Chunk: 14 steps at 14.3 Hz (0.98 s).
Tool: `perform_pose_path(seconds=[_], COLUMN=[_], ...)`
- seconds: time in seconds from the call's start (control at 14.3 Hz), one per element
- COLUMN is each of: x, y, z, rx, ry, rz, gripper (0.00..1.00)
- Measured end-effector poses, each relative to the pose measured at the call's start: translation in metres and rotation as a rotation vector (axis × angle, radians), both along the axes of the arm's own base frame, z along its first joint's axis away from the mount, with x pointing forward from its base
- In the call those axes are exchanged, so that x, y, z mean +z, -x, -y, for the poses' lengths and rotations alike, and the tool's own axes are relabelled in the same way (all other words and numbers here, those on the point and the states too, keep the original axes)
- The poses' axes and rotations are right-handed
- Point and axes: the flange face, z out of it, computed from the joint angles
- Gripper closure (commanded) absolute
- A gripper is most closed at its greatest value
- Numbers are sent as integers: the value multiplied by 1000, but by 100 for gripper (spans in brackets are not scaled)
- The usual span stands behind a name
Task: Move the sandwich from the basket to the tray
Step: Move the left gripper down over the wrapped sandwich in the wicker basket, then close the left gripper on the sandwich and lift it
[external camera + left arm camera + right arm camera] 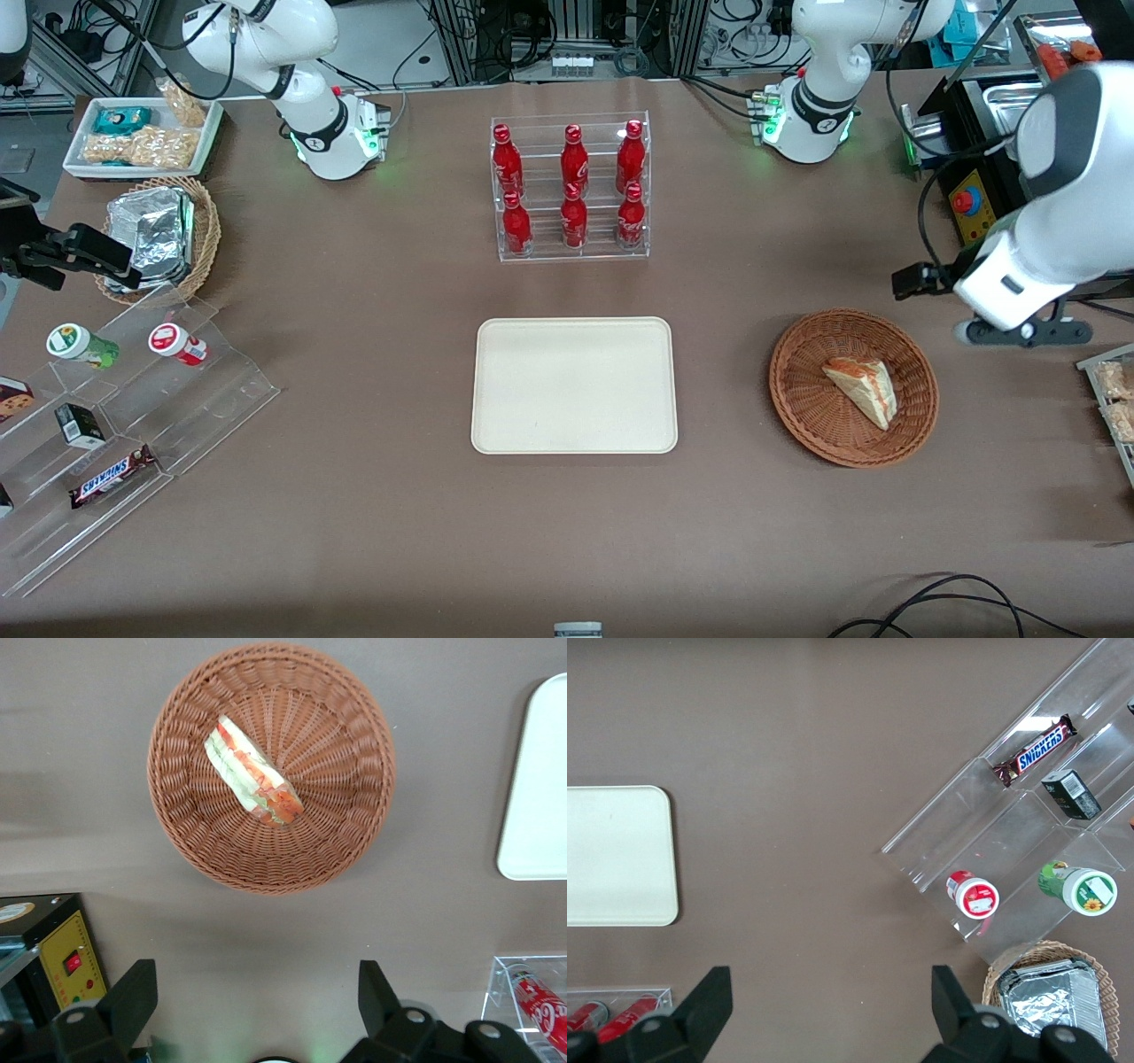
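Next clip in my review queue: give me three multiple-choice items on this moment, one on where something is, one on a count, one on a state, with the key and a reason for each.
1. Where does the triangular sandwich wedge lie?
A. in the round reddish-brown wicker basket
B. on the cream-beige rectangular tray
C. on the bare table

2. How many red bottles stand in the clear rack?
A. four
B. six
C. eight

3. How is the left arm's gripper?
A. shut on the sandwich
B. open, apart from the basket
C. shut on a bottle

Key: 1 A, the wedge rests on the weave; 2 B, two rows of three; 3 B, the wrist view shows its fingers spread with nothing between them.
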Motion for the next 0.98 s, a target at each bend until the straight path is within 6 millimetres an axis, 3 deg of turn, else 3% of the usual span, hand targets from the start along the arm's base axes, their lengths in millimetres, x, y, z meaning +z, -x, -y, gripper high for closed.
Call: perform_pose_path(seconds=[0.28, 0.49, 0.98], x=[-77, -136, -210], y=[-26, -28, -22], z=[-7, -11, -14], rx=[28, 121, 663], ry=[-1, -6, -73], rz=[5, 101, 160], gripper=[0, 0, 0])
